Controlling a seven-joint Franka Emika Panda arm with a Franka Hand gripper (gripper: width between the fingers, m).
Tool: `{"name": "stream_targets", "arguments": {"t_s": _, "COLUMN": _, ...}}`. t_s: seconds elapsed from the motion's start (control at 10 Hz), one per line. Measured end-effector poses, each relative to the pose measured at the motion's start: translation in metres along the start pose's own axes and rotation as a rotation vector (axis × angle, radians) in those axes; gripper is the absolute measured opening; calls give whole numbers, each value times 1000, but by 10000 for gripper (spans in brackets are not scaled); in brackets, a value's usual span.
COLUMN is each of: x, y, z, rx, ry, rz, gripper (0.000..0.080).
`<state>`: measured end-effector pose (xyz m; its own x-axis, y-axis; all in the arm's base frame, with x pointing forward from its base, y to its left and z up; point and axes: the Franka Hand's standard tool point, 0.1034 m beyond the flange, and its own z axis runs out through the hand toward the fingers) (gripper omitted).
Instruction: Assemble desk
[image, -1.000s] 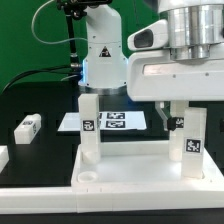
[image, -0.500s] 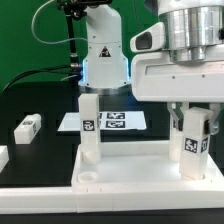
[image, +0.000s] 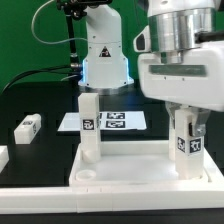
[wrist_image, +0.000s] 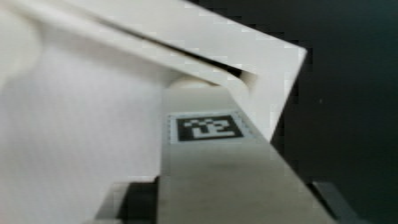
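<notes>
The white desk tabletop (image: 130, 165) lies flat near the front, with a round corner socket (image: 87, 178) showing. One tagged square leg (image: 88, 125) stands upright in the corner on the exterior view's left. My gripper (image: 186, 118) is shut on a second tagged leg (image: 187, 145), held upright at the corner on the exterior view's right, its foot at the panel. In the wrist view that leg (wrist_image: 222, 170) runs down from my gripper (wrist_image: 231, 205) to the tabletop's rim (wrist_image: 107, 110). A third leg (image: 27, 127) lies loose on the black table.
The marker board (image: 115, 121) lies flat behind the tabletop, before the robot's base (image: 102, 60). A low white rail (image: 100, 198) runs along the front edge, with another white piece (image: 3, 157) at the exterior view's far left.
My hand has turned about the upright leg and shifted slightly toward the exterior view's left, and has now closed on it. The standing leg and the loose leg have not moved.
</notes>
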<state>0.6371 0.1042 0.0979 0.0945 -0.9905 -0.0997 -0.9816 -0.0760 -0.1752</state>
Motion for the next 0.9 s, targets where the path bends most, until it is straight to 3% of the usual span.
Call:
{"name": "stream_targets", "arguments": {"t_s": 0.3, "x": -1, "y": -1, "z": 0, "rx": 9, "ry": -42, "rz": 364, "gripper": 300}}
{"name": "stream_targets", "arguments": {"t_s": 0.6, "x": -5, "y": -1, "z": 0, "rx": 9, "ry": -42, "rz": 374, "gripper": 297}}
{"name": "stream_targets", "arguments": {"t_s": 0.7, "x": -6, "y": -1, "z": 0, "rx": 9, "ry": -42, "rz": 369, "gripper": 495}}
{"name": "stream_targets", "arguments": {"t_s": 0.8, "x": -7, "y": -2, "z": -2, "rx": -12, "ry": -32, "rz": 77, "gripper": 599}}
{"name": "stream_targets", "arguments": {"t_s": 0.9, "x": -4, "y": -5, "z": -3, "rx": 3, "ry": -31, "rz": -153, "gripper": 599}}
